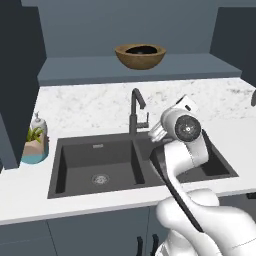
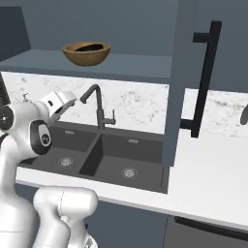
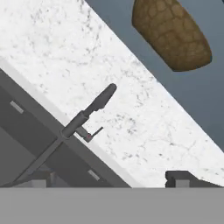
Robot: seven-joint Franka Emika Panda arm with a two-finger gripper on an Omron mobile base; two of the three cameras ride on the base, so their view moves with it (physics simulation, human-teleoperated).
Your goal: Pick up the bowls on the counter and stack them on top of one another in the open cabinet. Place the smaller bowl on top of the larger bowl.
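The larger bowl (image 1: 140,59) of brown wood stands on the shelf of the open cabinet (image 1: 90,69), above the counter (image 1: 90,102). The smaller bowl (image 1: 142,49) shows as a glossy black inside within it, nested below the wooden rim. From the right side the wooden bowl (image 2: 86,55) and the black one (image 2: 90,47) sit at the upper left. My gripper (image 3: 111,179) hangs over the sink, well short of the shelf, open with nothing between its fingertips (image 3: 183,177). The wooden bowl's underside (image 3: 173,37) appears at the top of the hand view.
A dark faucet (image 1: 135,107) rises behind the double sink (image 1: 100,167), just left of my hand. A teal plant pot (image 1: 34,147) stands at the counter's left. A cabinet door with a black bar handle (image 2: 203,77) juts out on the right.
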